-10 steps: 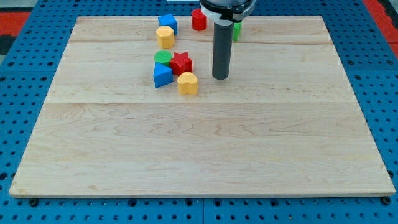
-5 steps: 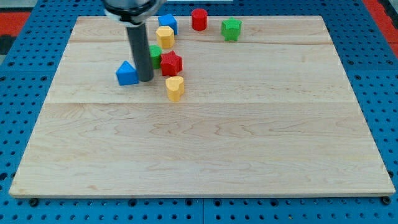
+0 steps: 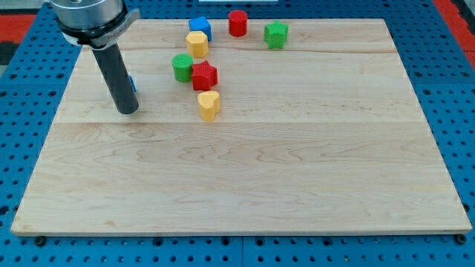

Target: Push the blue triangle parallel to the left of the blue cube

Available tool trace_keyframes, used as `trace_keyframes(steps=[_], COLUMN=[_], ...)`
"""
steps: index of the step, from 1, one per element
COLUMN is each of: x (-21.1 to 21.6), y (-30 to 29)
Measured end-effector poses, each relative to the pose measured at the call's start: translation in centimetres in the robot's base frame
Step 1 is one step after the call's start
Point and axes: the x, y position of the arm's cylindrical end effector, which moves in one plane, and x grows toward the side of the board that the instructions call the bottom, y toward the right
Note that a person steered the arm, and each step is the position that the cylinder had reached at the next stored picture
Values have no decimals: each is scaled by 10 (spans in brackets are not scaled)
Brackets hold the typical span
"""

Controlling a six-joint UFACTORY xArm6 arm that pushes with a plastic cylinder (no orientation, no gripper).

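Behind my tip (image 3: 128, 110), the blue triangle (image 3: 132, 84) barely peeks out.

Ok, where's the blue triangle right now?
Mostly hidden behind my rod: only a blue sliver shows just above my tip, at the view's left, well left of the green cylinder.

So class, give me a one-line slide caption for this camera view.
Rod tip hides most of blue triangle, left of green cylinder and blue cube.

Blue cube (image 3: 200, 28), red star (image 3: 204, 76), pale wooden board (image 3: 297, 163).
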Motion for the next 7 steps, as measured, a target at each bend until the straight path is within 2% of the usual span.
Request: trace_keyframes(steps=[1,2,3,7], x=[23,21,0,-37], y=[-1,-1,-2,-22])
